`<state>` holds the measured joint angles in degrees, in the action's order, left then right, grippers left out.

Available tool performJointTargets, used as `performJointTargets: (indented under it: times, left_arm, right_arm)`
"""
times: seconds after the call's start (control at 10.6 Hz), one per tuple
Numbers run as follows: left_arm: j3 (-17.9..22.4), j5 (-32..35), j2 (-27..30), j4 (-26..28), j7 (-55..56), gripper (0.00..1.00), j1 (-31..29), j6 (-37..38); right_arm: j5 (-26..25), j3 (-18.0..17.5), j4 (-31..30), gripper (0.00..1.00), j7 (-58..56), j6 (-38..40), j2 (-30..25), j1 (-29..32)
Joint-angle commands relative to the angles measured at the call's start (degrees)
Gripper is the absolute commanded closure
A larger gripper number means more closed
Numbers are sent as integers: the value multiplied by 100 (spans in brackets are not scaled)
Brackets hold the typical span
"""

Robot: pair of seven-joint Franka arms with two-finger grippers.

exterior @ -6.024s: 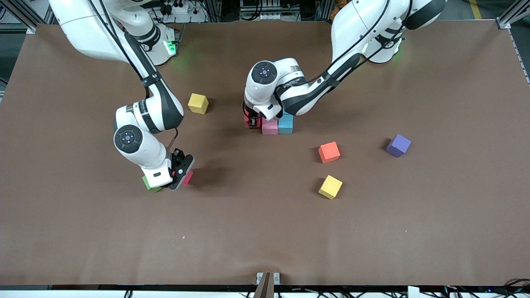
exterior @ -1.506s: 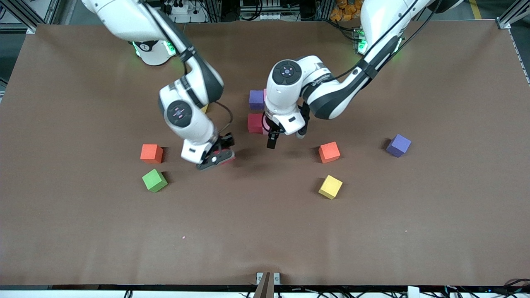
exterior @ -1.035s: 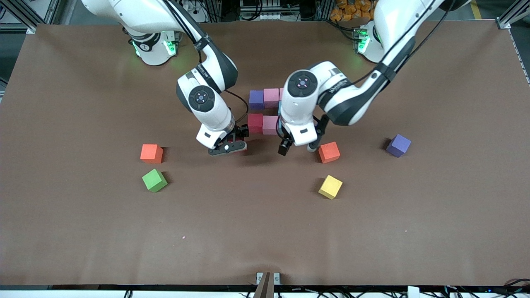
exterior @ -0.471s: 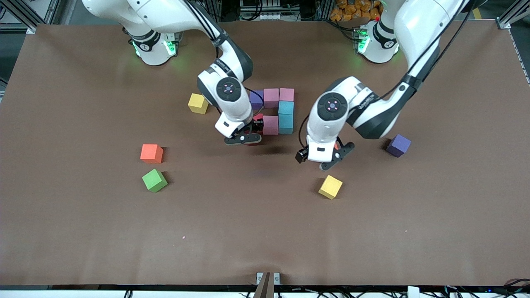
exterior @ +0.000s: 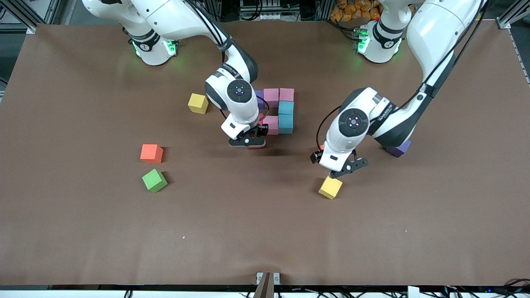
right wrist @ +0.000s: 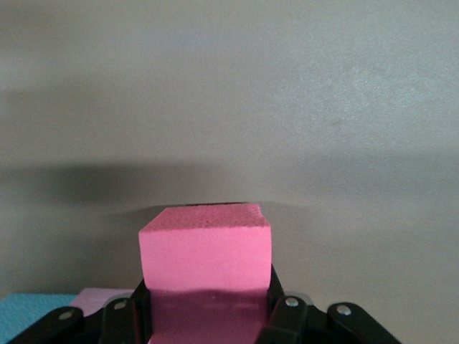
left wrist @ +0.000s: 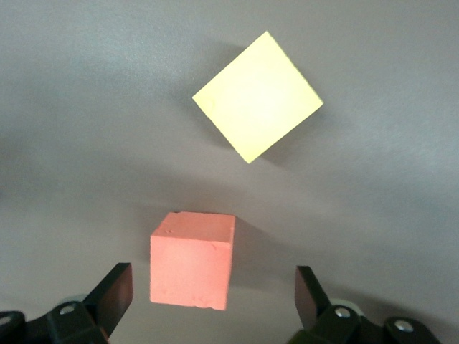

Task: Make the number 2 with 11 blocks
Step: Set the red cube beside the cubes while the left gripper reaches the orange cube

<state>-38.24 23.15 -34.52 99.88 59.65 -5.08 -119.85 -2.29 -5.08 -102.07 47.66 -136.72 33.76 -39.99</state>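
You see the partly built number 2 (exterior: pixel 275 109) near the middle of the counter (exterior: pixel 265 231); take it as your landmark. In the front view it shows a purple cube (exterior: pixel 259 99), two pink cubes (exterior: pixel 271 95) in the row farthest from the front camera, two light blue cubes (exterior: pixel 285 116) below them, and one more pink cube (exterior: pixel 271 124) beside the lower blue one.

The right gripper (exterior: pixel 247 142) is at the edge of the number 2 that is nearest to the front camera, toward the right arm's end. Its fingers (right wrist: pixel 118 319) are pinching a crimson cube (right wrist: pixel 206 261), and in the right wrist view you find the pink and the light blue cube just beside it. You cannot tell if this cube already touches the counter.

The left gripper (exterior: pixel 341 167) is away from the number 2, toward the left arm's end of the counter. Its fingers (left wrist: pixel 115 294) are spread wide, with an orange cube (left wrist: pixel 192 259) on the counter below them. A yellow cube (exterior: pixel 330 187) lies just beside that cube, nearer to the front camera.

A second purple cube (exterior: pixel 401 148) lies well apart from the number 2, toward the left arm's end, partly hidden by the left arm. Toward the right arm's end you see another yellow cube (exterior: pixel 198 103) near the number 2, and farther off another orange cube (exterior: pixel 151 153) with a green cube (exterior: pixel 154 180) near it.
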Motion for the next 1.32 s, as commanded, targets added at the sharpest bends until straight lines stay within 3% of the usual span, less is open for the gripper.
performJointTargets:
  times: [0.0,1.22]
  left_arm:
    - [-61,-30,-55,197,-366,0,-212,67]
    - [-52,-30,-424,435,196,0,-195,-187]
  right_arm:
    - [-122,33,266,67,471,76,209,-114]
    - [-448,51,11,65,772,93,227,-308]
